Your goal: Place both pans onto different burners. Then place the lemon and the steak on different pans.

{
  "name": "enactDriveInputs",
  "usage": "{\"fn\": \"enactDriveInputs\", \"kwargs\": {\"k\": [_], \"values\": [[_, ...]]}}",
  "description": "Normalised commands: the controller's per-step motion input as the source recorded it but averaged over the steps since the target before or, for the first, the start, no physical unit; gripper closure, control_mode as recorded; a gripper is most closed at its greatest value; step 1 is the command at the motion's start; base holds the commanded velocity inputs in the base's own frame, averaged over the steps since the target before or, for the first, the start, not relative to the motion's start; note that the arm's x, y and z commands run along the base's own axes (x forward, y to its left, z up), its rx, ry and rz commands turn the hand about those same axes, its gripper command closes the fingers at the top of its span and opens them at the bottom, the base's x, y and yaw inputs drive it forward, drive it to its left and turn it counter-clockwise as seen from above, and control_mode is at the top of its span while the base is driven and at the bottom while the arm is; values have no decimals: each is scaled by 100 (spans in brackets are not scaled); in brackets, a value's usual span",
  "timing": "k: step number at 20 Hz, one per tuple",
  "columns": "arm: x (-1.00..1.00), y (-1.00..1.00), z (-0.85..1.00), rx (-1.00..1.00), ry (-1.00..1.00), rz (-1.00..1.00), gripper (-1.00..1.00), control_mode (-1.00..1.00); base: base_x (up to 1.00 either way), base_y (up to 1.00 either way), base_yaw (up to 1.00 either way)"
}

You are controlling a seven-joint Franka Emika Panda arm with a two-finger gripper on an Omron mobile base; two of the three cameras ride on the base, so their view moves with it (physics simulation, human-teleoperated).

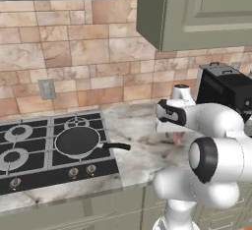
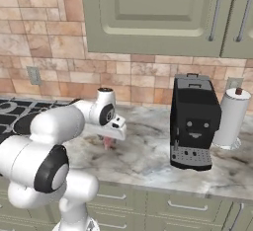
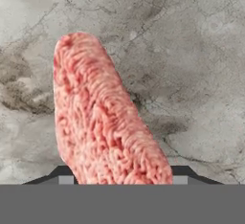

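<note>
one pan (image 1: 77, 141), the one with the thin black handle, sits on the front right burner of the cooktop (image 1: 29, 172), its handle poking out over the counter (image 1: 142, 148). it looks empty. the other burners in the left base view are bare, so by what shows here only one pan is placed; the second pan and the lemon are nowhere i can place them.

the steak (image 3: 103, 122) is the thing in hand now. in the hand view it stands up between the two dark fingertips (image 3: 62, 174), which sit just at either side of its lower end, with the marbled counter behind it. the tool (image 2: 109, 138) is partly open, its jaws about the width of the meat, and it appears to have hold of the steak, though whether the meat is lifted clear of the counter i cannot tell. in the right base view a bit of pink shows under the tool, well right of the cooktop and left of the coffee machine (image 2: 195, 121).

left to do, as i judge it: steak to a pan, second pan to another burner, lemon to the other pan.
</note>
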Motion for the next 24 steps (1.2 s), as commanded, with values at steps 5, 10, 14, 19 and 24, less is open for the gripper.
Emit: {"fn": "enactDriveInputs", "kwargs": {"k": [5, 10, 14, 19, 24], "values": [[34, 79, 20, 0, 0, 0, 100, -100, 0, 0, 0], [48, 79, 19, 0, 0, 0, 100, -100, 0, 0, 0], [50, 90, 11, 0, 0, 0, 100, -100, 0, 0, 0], [22, 68, 19, 0, 0, 0, 100, -100, 0, 0, 0], [22, 65, 24, 0, 0, 0, 100, -100, 0, 0, 0]]}}
